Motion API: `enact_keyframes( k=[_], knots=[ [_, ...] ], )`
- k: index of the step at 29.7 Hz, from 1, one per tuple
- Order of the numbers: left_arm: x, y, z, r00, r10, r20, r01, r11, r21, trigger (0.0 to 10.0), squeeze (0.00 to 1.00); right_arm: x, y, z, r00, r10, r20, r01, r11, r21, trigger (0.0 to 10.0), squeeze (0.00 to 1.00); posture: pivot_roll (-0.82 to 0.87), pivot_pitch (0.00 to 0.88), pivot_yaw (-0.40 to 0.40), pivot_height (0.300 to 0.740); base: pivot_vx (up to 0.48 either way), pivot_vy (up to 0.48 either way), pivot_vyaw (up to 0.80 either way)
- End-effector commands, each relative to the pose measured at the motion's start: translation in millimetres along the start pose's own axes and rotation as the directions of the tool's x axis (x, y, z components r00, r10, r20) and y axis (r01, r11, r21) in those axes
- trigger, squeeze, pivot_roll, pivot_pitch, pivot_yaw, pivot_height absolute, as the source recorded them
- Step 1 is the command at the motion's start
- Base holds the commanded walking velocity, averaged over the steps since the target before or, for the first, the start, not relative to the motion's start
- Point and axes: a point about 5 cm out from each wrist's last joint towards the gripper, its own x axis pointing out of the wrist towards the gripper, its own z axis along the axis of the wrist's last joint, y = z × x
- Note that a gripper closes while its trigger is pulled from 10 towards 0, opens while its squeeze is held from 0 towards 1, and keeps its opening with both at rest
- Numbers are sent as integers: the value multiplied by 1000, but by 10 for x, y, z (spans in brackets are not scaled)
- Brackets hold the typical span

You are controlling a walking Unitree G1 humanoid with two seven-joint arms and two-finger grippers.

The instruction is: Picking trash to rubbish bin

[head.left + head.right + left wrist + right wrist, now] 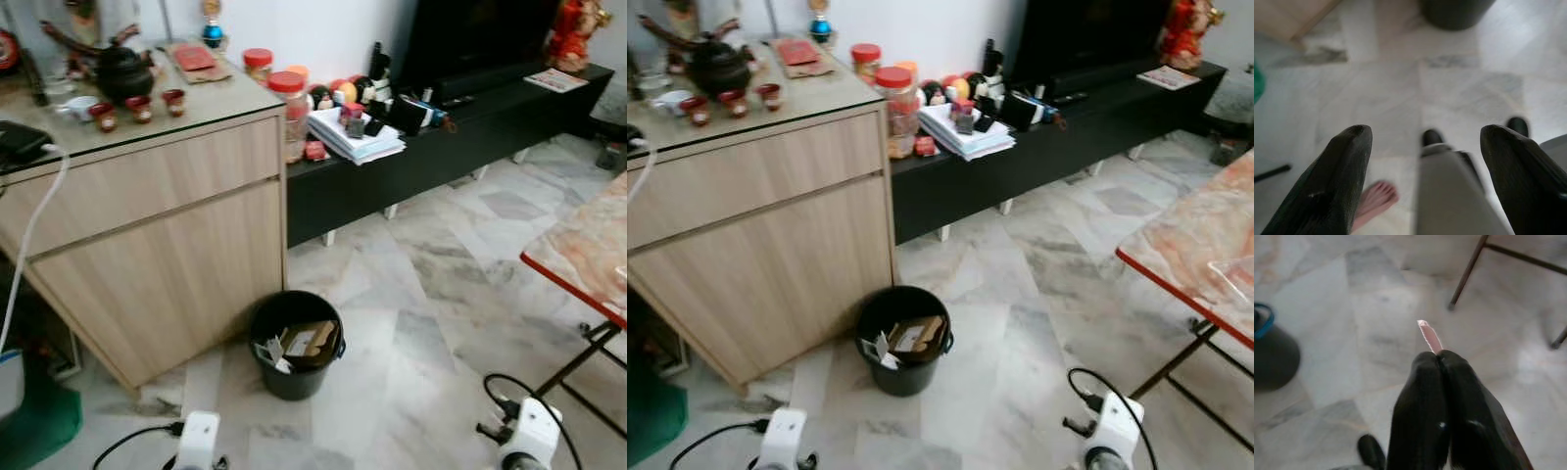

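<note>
A black rubbish bin stands on the marble floor by the corner of the wooden cabinet, with cardboard and paper scraps inside it. My right gripper hangs low over the floor, shut on a thin pinkish strip of trash that sticks out past its tips; the bin is off to one side of it. My left gripper is open with nothing between its fingers, above bare floor, and the bin's base is ahead of it. Both wrists show at the bottom edge of the eye views.
A wooden cabinet with a tea set stands on the left. A black low console runs along the back wall. A red-edged folding table is on the right, its legs near my right gripper. A person's bare foot is close behind my left gripper.
</note>
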Motion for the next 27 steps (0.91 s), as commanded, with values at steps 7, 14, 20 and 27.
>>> enact_keyframes(
  k=[7,14,20,27],
  knots=[
    [3,121,2,1000,26,-6,-26,1000,18,10000,0,28,104,127,999,15,44,-17,999,33,10000,0,-124,31,-73,740,294,0,0],
    [5,129,12,1000,26,-3,-26,999,26,10000,0,32,129,158,998,34,58,-35,999,7,10000,0,-119,25,-69,740,295,0,161],
    [3,147,5,1000,28,-4,-28,999,34,10000,0,25,140,109,999,24,38,-25,999,27,10000,0,-112,13,-62,740,294,0,454],
    [3,153,4,1000,24,-4,-24,999,45,10000,0,18,119,74,999,14,29,-15,1000,25,10000,0,-115,7,-54,740,296,0,0]
  ],
)
